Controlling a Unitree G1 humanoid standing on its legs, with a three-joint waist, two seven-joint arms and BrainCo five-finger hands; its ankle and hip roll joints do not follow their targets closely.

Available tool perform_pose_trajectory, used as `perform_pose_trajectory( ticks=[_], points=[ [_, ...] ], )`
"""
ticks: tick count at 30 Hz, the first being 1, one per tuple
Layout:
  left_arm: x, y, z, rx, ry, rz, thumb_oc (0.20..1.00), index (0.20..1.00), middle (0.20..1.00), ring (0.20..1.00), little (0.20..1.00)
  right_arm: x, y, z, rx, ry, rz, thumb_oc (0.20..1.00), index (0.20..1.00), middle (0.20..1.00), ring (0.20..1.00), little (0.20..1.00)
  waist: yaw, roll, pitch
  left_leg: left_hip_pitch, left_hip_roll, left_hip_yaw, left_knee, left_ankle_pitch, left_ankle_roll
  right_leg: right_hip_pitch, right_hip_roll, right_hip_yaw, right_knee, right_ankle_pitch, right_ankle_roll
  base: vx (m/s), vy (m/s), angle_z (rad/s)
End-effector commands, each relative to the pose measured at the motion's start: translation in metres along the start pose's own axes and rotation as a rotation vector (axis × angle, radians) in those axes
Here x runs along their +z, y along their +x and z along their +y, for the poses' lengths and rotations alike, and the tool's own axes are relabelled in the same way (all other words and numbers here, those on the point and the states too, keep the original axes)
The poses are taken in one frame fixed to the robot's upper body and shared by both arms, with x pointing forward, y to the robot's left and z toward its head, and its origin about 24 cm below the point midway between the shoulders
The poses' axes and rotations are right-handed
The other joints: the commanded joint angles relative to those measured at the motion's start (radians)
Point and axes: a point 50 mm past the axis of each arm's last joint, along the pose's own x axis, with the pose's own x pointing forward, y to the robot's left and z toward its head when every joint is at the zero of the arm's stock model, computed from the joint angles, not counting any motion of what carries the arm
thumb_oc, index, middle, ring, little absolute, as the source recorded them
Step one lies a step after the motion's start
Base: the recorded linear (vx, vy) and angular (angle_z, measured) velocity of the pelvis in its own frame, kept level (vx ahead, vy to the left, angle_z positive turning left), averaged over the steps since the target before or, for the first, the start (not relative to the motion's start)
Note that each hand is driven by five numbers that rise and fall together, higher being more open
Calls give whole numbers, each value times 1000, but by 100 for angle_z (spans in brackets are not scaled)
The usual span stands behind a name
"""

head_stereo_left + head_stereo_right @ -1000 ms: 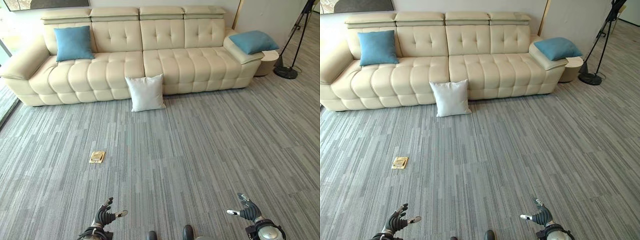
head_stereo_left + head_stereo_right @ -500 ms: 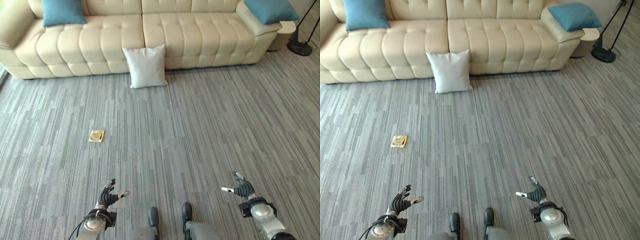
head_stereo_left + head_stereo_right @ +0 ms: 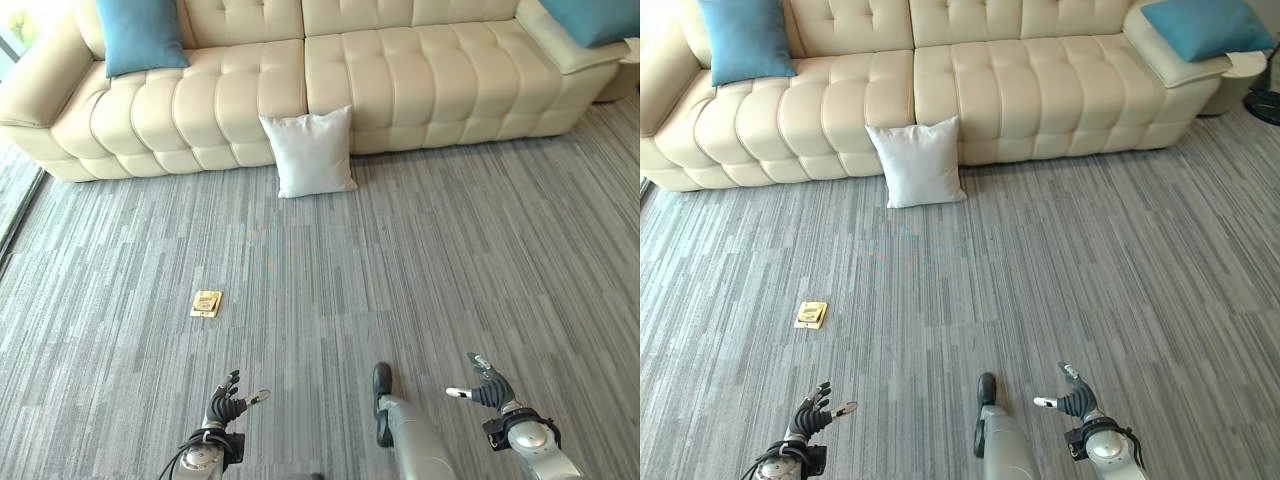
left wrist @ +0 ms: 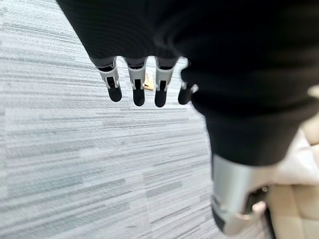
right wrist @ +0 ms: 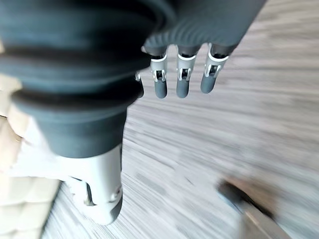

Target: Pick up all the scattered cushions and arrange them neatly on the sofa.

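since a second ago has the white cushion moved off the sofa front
No. The white cushion leans on the sofa front at the seam between seat sections, as before; the whole view shifted, so the camera moved.

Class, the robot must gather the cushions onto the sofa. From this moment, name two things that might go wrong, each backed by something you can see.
1. The white cushion leans upright against the sofa front; a one-handed grab may tip it flat. Both the left hand and right hand are open and empty.
2. A small yellow object lies on the carpet to the robot's left of the route; a drifting step could land on it.
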Motion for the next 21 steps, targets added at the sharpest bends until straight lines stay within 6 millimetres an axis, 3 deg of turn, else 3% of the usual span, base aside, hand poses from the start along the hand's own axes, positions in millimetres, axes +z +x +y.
perform_pose_trajectory(
  ticks=[1,2,4,6,7,8,10,12,15,19,20,21],
  points=[
    [22,8,13,1,55,-87,1000,1000,1000,1000,1000,3,0,-8,-43,57,-33,1000,1000,1000,1000,1000,-40,-37,-17,-32,-25,89,47,107,-8,71,-9,-8,-17,-117,141,367,-300,25],
    [32,13,7,-21,70,-109,1000,1000,1000,1000,1000,3,1,-8,-50,75,-27,1000,1000,1000,1000,1000,-27,-59,1,-134,2,142,79,69,29,133,-14,1,-33,-155,134,469,-281,56],
    [36,13,8,-26,93,-123,1000,1000,1000,1000,1000,3,1,-7,-53,73,-27,1000,1000,1000,1000,1000,-12,-80,5,-218,9,170,-10,22,55,174,-21,7,-35,-193,137,396,-153,10],
    [36,13,10,-24,99,-123,1000,1000,1000,1000,1000,2,1,-4,-50,77,-19,1000,1000,1000,1000,1000,5,-80,7,-272,31,177,-96,80,49,214,-12,12,-34,-220,137,338,-30,-23],
    [33,12,12,-17,104,-112,1000,1000,1000,1000,1000,0,1,-1,-49,77,-12,1000,1000,1000,1000,1000,22,-72,5,-310,60,184,-192,177,28,256,8,15,-33,-243,137,443,9,-24],
    [31,12,12,-16,102,-106,1000,1000,1000,1000,1000,-1,1,0,-51,81,-5,1000,1000,1000,1000,1000,27,-71,2,-331,74,193,-224,206,21,277,13,17,-32,-255,140,564,34,-38],
    [24,10,14,-3,98,-79,1000,1000,1000,1000,1000,-3,0,4,-45,81,6,1000,1000,1000,1000,1000,43,-80,-5,-351,105,230,-306,238,13,354,5,28,-31,-286,153,579,117,-40],
    [20,8,15,6,89,-66,1000,1000,1000,1000,1000,-6,-1,6,-41,79,16,1000,1000,1000,1000,1000,55,-81,-19,-374,120,236,-299,260,4,401,7,45,-31,-298,159,433,124,-29],
    [16,7,17,4,97,-53,1000,1000,1000,1000,1000,-9,-3,12,-19,82,28,1000,1000,1000,1000,1000,62,-84,-47,-352,101,252,-252,261,19,445,-15,67,-9,-310,174,508,214,-30],
    [19,8,17,2,109,-61,1000,1000,1000,1000,1000,-9,-3,20,6,89,33,1000,1000,1000,1000,1000,66,-112,-66,-351,51,252,-179,201,55,420,-72,90,87,-220,220,339,211,3],
    [25,11,18,6,106,-78,1000,1000,1000,1000,1000,4,3,28,32,87,-3,1000,1000,1000,1000,1000,69,-119,-64,-309,-6,248,-168,134,113,333,-114,130,285,-54,256,547,407,15],
    [29,12,19,14,108,-89,1000,1000,1000,1000,1000,9,6,30,35,96,-19,1000,1000,1000,1000,1000,69,-110,-60,-281,-17,249,-177,116,128,296,-122,135,343,-11,262,532,383,9]
  ],
)
